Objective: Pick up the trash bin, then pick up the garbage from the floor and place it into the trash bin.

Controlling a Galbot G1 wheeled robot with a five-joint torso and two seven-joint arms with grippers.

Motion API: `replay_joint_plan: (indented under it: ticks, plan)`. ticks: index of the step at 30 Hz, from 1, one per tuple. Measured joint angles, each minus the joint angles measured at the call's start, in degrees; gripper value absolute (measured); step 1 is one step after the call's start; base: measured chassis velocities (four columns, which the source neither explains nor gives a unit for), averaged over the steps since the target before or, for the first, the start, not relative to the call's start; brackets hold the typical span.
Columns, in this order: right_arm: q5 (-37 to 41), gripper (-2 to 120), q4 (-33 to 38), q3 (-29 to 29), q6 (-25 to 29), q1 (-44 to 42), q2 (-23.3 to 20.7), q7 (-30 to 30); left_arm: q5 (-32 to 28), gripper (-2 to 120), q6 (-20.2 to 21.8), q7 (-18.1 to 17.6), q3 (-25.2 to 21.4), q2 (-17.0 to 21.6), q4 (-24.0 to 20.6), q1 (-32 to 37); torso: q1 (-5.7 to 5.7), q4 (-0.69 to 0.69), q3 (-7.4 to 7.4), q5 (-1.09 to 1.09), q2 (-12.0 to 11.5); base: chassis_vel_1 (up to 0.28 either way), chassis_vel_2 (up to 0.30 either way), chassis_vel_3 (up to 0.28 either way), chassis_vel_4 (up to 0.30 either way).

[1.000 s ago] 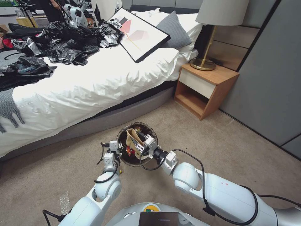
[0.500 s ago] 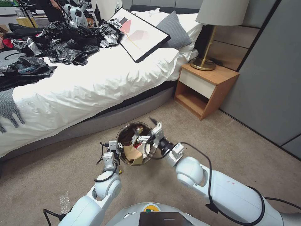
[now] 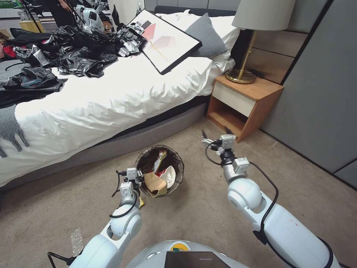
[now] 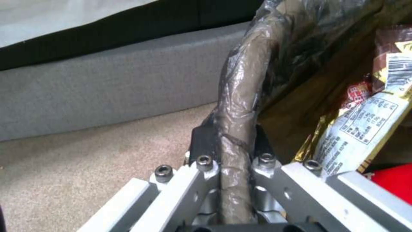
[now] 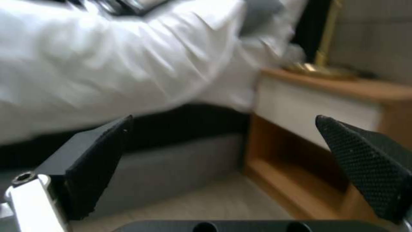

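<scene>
The trash bin (image 3: 180, 163), round and lined with a dark brown bag, hangs just off the carpet in front of the bed. My left gripper (image 3: 138, 178) is shut on its left rim. In the left wrist view the bag-wrapped rim (image 4: 240, 96) runs between the fingers of the left gripper (image 4: 231, 143). Garbage lies inside: a brown paper bag (image 3: 155, 184), a white cup (image 3: 169, 175) and a snack wrapper (image 3: 160, 156) (image 4: 365, 125). My right gripper (image 3: 215, 134) (image 5: 231, 158) is open and empty, held to the right of the bin, toward the nightstand.
A bed (image 3: 111, 96) with white bedding spans the left, carrying black plastic sheets (image 3: 81, 52) and a framed picture (image 3: 167, 41). A wooden nightstand (image 3: 243, 106) with a lamp (image 3: 247, 44) stands at the right by a grey wall. A clear plastic scrap (image 3: 77, 240) lies on the carpet.
The right gripper let the brown paper bag drop into the bin, then swung right and away toward the nightstand, open. The left gripper kept its hold on the rim.
</scene>
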Motion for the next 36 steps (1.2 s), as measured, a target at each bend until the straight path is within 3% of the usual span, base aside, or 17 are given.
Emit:
replay_joint_plan:
  ticks: [2,4,7,16,36]
  plan:
    - [-0.69,100,-0.76,2.18,-0.11,-1.59,0.65,0.59,0.1,2,-0.07,-0.01,-0.13,0.02,-0.01,0.2,0.0,0.01,0.0,0.0,0.0,0.0,0.0,0.0,0.0]
    - [-3.92,100,-4.37,9.14,0.1,-6.38,3.32,1.58,0.26,2,-0.21,-0.11,-0.45,0.32,-0.11,0.61,0.0,0.04,0.0,-0.03,0.0,0.0,0.0,0.0,0.0]
    - [-6.58,100,-7.51,12.5,1.68,-10.62,5.73,1.54,0.09,2,-0.3,-0.58,-0.82,0.54,-0.16,0.57,0.0,0.0,0.0,-0.02,0.0,0.0,0.0,0.0,0.0]
    - [-9.18,100,-9.58,12.61,2.59,-12.95,8.73,1.4,-0.58,2,-0.31,-1.08,-0.99,0.75,-0.55,0.66,0.0,0.01,0.01,-0.01,0.0,0.0,0.0,0.0,0.0]
    - [-8.98,100,-10.81,12.31,2.37,-11.87,8.41,1.25,-0.78,2,-0.31,-1.11,-1.21,0.47,-0.66,0.46,0.0,0.02,0.01,-0.01,0.0,0.015,0.014,0.013,0.013]
